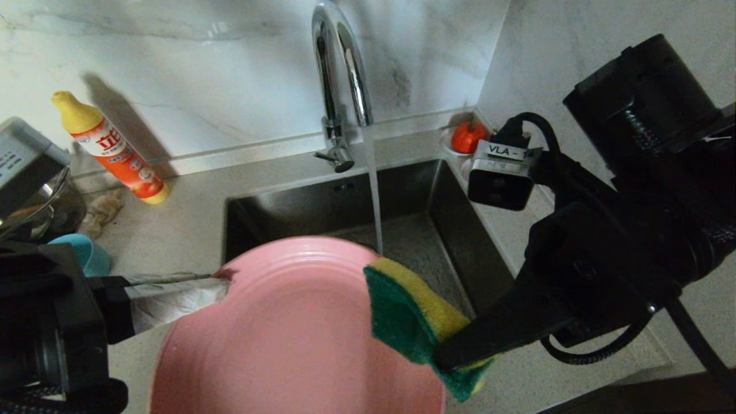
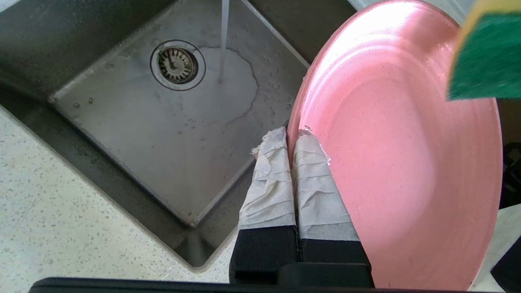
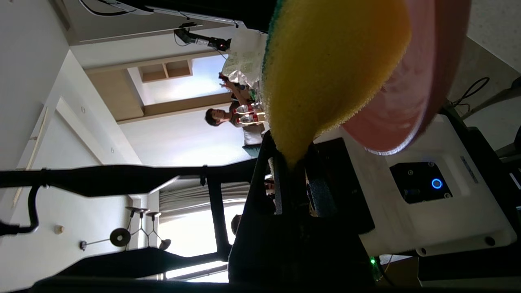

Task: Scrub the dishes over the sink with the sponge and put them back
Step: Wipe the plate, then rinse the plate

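The pink plate (image 1: 287, 333) runs off the head view's lower edge; the teal bowl (image 1: 86, 253) sits half hidden behind the left arm.

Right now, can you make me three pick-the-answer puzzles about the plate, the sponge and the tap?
1. Where is the pink plate?
A. over the sink
B. on the counter
C. on a shelf

2. What colours is the sponge?
A. blue and white
B. yellow and green
C. all pink

3. Is the tap running?
A. yes
B. no
C. it drips

Answers: 1 A, the left gripper pinches its rim above the basin. 2 B, the right gripper squeezes yellow foam with a green layer. 3 A, water streams into the sink.
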Controlling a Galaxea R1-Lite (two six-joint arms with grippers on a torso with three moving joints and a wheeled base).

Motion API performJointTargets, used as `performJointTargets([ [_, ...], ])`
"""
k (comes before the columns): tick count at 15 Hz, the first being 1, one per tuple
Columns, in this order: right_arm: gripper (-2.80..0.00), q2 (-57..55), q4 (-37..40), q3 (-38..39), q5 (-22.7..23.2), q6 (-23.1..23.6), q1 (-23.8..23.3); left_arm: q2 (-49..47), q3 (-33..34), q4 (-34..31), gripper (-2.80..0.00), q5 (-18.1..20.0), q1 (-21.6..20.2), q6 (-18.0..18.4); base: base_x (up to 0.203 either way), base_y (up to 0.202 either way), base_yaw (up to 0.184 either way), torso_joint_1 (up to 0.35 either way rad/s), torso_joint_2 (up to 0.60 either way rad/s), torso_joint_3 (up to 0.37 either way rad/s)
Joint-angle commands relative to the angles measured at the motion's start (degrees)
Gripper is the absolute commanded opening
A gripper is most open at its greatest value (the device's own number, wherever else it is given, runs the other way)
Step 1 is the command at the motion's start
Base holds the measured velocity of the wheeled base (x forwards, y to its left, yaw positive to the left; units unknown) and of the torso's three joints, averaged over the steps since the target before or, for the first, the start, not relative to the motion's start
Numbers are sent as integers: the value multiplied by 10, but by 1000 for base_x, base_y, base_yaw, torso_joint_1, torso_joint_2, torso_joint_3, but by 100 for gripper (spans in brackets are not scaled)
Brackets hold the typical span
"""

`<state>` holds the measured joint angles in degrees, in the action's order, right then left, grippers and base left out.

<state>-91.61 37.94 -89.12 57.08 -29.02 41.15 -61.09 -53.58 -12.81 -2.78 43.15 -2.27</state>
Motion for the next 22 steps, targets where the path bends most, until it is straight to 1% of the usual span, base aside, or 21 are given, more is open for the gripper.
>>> performJointTargets([
  [1,-280,34,1,19,2,-1,-13,-5,0,1,-280,0,-1,-1,0,0,0,0,0,0],
  [4,-280,76,-1,29,0,0,-27,-17,8,0,-280,0,-3,-2,0,0,0,0,0,0],
  [7,-280,112,-2,33,-25,4,-45,-38,22,4,-280,0,-16,-17,0,0,0,0,0,0],
  [10,-280,149,-2,38,-29,8,-83,-77,22,5,-280,1,-30,-39,0,0,0,0,0,0],
  [11,-280,158,-4,44,-38,16,-99,-92,23,9,-280,1,-36,-43,0,0,0,0,0,0],
  [12,-280,167,-3,47,-45,21,-115,-108,26,19,-280,1,-42,-48,0,0,0,0,0,0],
  [14,-280,183,0,49,-46,24,-153,-132,37,57,-280,1,-44,-58,0,0,0,0,0,0],
  [16,-280,196,2,51,-46,24,-182,-168,40,88,-280,-1,-49,-65,0,0,0,0,0,0],
  [18,-280,198,0,55,-46,23,-193,-197,34,126,-280,0,-61,-68,0,0,0,0,0,0],
  [21,-280,200,-1,63,-46,23,-194,-238,24,180,-280,-1,-85,-70,0,0,0,0,0,0],
  [22,-280,201,-1,64,-46,23,-195,-246,22,187,-280,-1,-90,-69,0,0,0,0,0,0],
])
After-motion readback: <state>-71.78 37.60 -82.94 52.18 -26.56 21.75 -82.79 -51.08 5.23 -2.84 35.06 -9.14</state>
